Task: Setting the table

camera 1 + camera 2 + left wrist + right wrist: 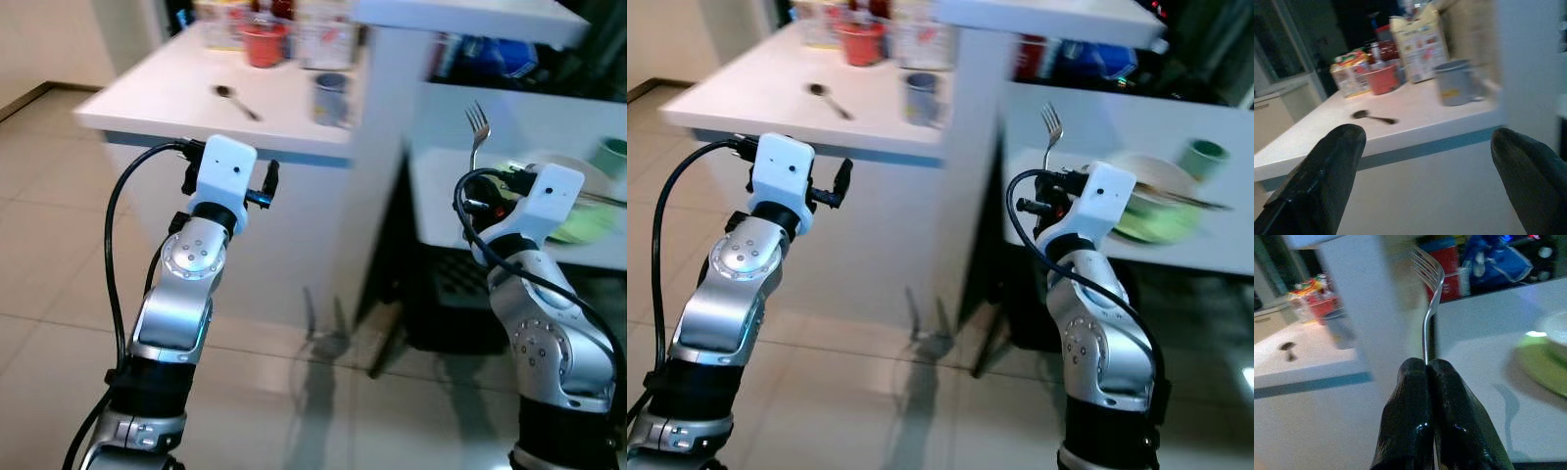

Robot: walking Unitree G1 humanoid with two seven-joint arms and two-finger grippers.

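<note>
- Left eye view is showing us two white surfaces: a table (157, 98) ahead on our left, and a lower counter (441, 186) on our right, both well apart from our body, so we are judging that we need to walk closer before placing anything.
- We are seeing a green plate (578, 223) on the counter, a grey cup (331, 98) near the table's edge, a red cup (263, 44) among cartons at the back, and a spoon (235, 102) lying alone on the table.
- Our right gripper (1427, 367) is pinching a fork (1429, 293) by its handle, fingers clenched, tines pointing up; it is hanging in the air before the counter, touching nothing.
- Our left gripper (1425, 156) is hovering in front of the table's edge, fingers spread wide and grasping nothing.
- We are judging the fork should go flat beside a setting; we should be tilting it level and lowering slowly before letting go, keeping clear of the grey cup.
</note>
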